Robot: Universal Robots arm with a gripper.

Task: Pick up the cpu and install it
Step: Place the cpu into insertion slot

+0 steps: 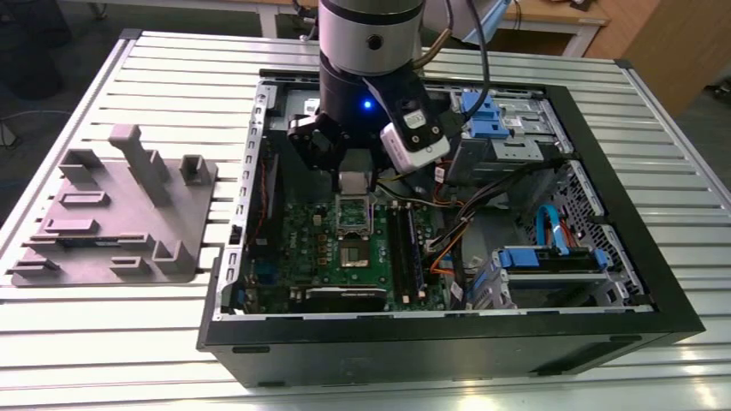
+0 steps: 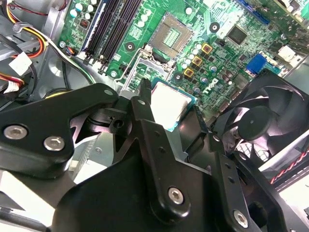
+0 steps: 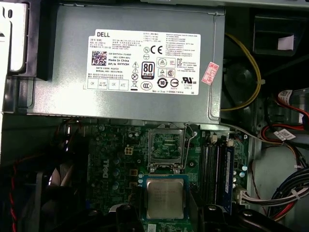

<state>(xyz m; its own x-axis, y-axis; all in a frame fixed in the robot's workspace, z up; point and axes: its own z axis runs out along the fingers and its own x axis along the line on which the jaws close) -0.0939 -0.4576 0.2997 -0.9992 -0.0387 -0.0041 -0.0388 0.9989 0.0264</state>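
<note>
The cpu is a small silvery square chip with a green rim. My gripper is shut on it, with black fingers on either side. It hangs above the green motherboard, just short of the open socket with its raised lever. In the second wrist view the cpu sits between the black fingers, and the socket lies beyond it. In the exterior view the gripper hangs inside the open computer case, over the motherboard.
A grey fixture plate with upright blocks lies on the slatted table at the exterior view's left. Inside the case, a power supply, black memory slots, a fan and loose cables crowd the socket.
</note>
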